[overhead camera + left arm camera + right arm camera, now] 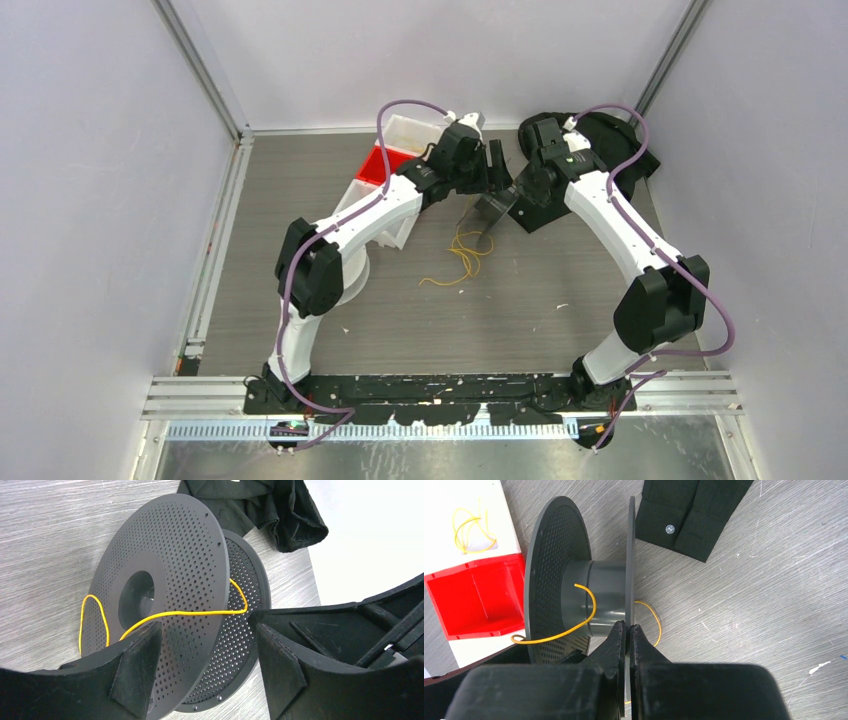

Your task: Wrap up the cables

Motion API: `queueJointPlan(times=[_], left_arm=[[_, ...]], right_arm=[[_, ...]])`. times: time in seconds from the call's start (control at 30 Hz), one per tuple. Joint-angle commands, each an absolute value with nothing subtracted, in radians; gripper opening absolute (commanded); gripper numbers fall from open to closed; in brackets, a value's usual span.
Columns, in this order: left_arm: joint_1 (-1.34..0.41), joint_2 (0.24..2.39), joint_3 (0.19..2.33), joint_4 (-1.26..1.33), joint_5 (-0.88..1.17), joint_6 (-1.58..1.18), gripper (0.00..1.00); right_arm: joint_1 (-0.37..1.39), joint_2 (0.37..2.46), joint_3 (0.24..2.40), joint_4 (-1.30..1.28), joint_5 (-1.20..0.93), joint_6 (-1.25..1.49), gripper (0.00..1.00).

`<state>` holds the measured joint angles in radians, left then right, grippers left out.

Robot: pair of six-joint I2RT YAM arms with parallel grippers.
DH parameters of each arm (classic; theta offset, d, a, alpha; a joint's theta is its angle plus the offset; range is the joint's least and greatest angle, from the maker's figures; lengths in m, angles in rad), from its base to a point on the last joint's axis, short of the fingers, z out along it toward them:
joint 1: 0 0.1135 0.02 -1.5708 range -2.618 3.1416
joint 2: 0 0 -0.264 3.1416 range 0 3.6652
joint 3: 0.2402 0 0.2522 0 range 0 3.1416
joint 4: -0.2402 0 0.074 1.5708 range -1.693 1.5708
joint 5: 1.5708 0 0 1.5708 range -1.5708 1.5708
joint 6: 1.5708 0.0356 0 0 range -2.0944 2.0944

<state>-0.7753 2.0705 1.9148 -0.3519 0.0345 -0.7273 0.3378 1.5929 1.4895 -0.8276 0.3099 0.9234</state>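
Note:
A dark grey spool (492, 212) with two perforated flanges is held up off the table at its back middle. A thin yellow cable (462, 256) lies in loose loops in front of it. One strand runs round the spool's hub (591, 605) and across the near flange (190, 612). My right gripper (628, 630) is shut on the rim of one thin flange (630, 555); in the top view it (517, 196) sits at the spool's right. My left gripper (207, 672) is open, its fingers (135, 670) on either side of the spool's flanges (165, 570), not touching the cable; in the top view it (495, 162) is just behind the spool.
A red bin (479, 600) and a white bin (412, 130) stand left of the spool; the white one (504, 510) holds another yellow cable coil (470, 527). Black cloth (280, 510) lies at the back right (615, 140). A black piece with a screw (689, 515) is beyond the spool.

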Motion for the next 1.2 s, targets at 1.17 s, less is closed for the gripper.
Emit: queueJointPlan(times=[1.17], left_arm=[[-0.764,1.964,1.969,-0.432,0.008,-0.767,0.73]], right_arm=[[0.344,1.602,1.550,-0.813,0.304,0.922,0.00]])
